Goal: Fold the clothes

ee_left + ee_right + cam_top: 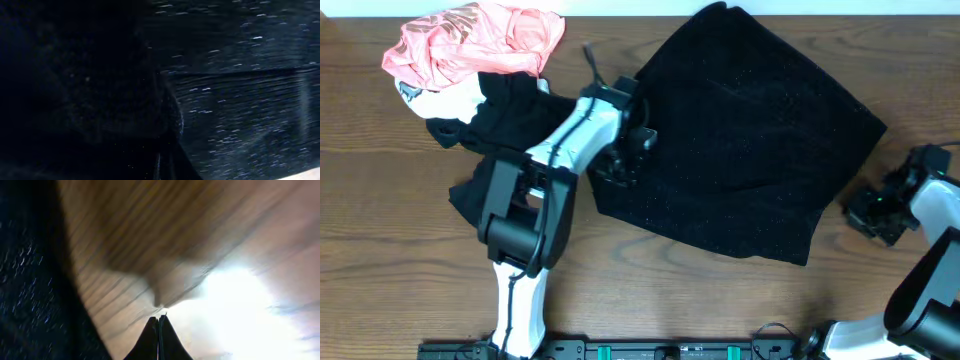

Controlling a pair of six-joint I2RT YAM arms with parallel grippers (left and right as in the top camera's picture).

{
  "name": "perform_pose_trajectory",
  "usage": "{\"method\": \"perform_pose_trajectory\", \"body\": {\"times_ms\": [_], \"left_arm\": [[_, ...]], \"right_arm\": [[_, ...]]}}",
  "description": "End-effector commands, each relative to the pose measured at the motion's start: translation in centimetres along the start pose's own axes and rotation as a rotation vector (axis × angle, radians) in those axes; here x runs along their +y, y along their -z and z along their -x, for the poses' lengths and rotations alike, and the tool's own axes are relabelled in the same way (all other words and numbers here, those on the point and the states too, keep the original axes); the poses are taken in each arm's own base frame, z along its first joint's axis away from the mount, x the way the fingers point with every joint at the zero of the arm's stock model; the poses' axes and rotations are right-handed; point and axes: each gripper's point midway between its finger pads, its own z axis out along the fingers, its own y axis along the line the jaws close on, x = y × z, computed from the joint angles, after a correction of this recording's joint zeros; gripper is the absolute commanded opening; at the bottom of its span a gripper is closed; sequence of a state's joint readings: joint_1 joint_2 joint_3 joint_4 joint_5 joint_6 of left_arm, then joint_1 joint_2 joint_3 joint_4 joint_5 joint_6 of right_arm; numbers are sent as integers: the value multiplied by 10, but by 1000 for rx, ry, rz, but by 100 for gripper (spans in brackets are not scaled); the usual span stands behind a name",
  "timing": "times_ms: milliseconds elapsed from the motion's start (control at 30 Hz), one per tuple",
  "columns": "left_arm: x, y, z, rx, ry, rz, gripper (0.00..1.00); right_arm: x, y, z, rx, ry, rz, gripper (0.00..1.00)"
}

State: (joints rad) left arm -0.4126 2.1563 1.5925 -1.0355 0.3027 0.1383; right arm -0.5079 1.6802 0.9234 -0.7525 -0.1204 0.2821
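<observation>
Black garment blurred dark around left claw — grip unreadable, right claw pressed together over wooden table.

Garments, four in all: one large black garment, one smaller black garment, one pink garment, one white garment; robot arms, two: left arm, right arm; wooden table, one.
</observation>
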Motion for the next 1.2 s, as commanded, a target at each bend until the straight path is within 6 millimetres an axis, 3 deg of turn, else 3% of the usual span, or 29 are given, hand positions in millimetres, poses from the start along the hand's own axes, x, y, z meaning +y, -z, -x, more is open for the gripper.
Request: {"method": "perform_pose_trajectory", "body": {"times_ms": [0, 100, 400, 700, 767, 867, 1000, 1167], "left_arm": [[-11, 5, -2, -13, -1, 8, 6], [-2, 6, -2, -11, 0, 57, 6], [51, 17, -3, -33, 110, 131, 6], [113, 32, -4, -105, 262, 125, 6], [122, 34, -5, -115, 282, 125, 6], [132, 37, -3, -137, 302, 127, 6], [138, 39, 3, -170, 307, 132, 17], [140, 40, 7, -189, 305, 136, 27]], "right_arm": [[-3, 2, 4, 0, -48, 36, 1], [7, 3, -3, 31, -9, 94, 2], [52, 9, -34, 144, 137, 292, 1], [66, 12, -74, 264, 311, 283, 6], [68, 13, -79, 272, 347, 284, 12], [76, 18, -84, 256, 413, 285, 33], [88, 29, -89, 200, 497, 258, 55], [98, 47, -99, 140, 532, 215, 59]]}}
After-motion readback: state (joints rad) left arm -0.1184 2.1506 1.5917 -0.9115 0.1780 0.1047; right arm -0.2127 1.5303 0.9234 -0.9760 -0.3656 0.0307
